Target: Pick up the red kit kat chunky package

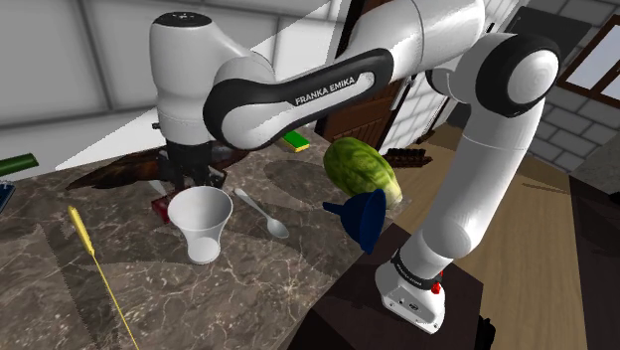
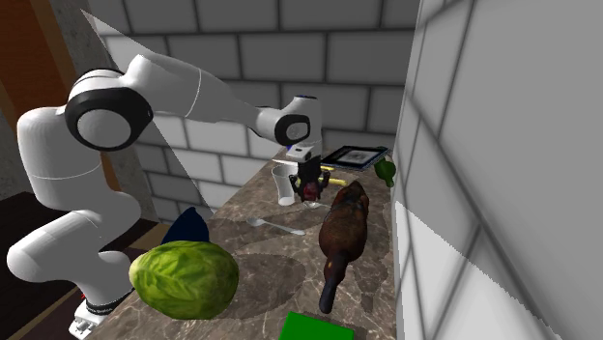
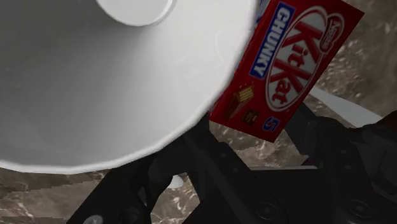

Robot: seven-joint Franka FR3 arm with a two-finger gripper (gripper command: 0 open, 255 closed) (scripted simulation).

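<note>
Your end effector (image 3: 254, 145) is down at the tabletop (image 1: 258, 283) and released. Its 2 black fingers (image 3: 191, 159) stand apart, with marble showing between them. The 1 red Kit Kat Chunky package (image 3: 286, 63) lies face up, and its near end sits right at the gap. You cannot tell whether either finger touches it. The rest of the package runs away from the end effector, slanted, along the rim of the 1 white cup (image 3: 95, 83), which crowds in close beside it.

Further out in the shoulder view you have 1 spoon (image 1: 264, 215) on the cup's right. Beyond it are 1 green cabbage (image 1: 360, 171) and 1 blue funnel (image 1: 364, 221) at the tabletop's edge by the dark stand (image 1: 348, 313). A thin yellow rod (image 1: 99, 273), 1 only, lies at that view's lower left, and open marble stretches between it and the cup.

In the second exterior view, 1 brown animal figure (image 2: 343, 232) lies just beside the end effector. It sits along the grey wall (image 2: 483, 145) that bounds the tabletop on that view's right, so room is tight there.
</note>
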